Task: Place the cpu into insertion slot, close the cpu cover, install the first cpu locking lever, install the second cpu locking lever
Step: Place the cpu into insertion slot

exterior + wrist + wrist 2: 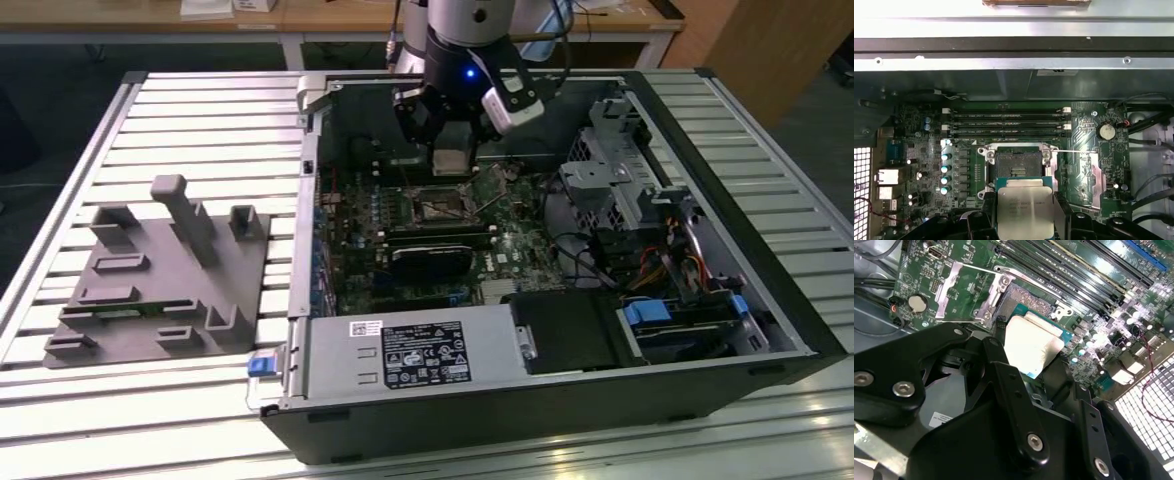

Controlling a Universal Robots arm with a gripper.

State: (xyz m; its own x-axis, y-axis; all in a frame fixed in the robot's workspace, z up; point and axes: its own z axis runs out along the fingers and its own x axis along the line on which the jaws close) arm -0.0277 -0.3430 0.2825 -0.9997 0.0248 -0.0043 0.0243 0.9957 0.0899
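Pincer (1025, 222) clamped on cpu (1024, 207), held flat above board. Insertion slot (1018, 165) open, just off chip's edge toward memory slots (1009, 122); edges approx. parallel. Cpu cover (1089, 175) swung aside.

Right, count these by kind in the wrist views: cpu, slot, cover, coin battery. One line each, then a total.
cpu: 1
slot: 1
cover: 1
coin battery: 1
Total: 4
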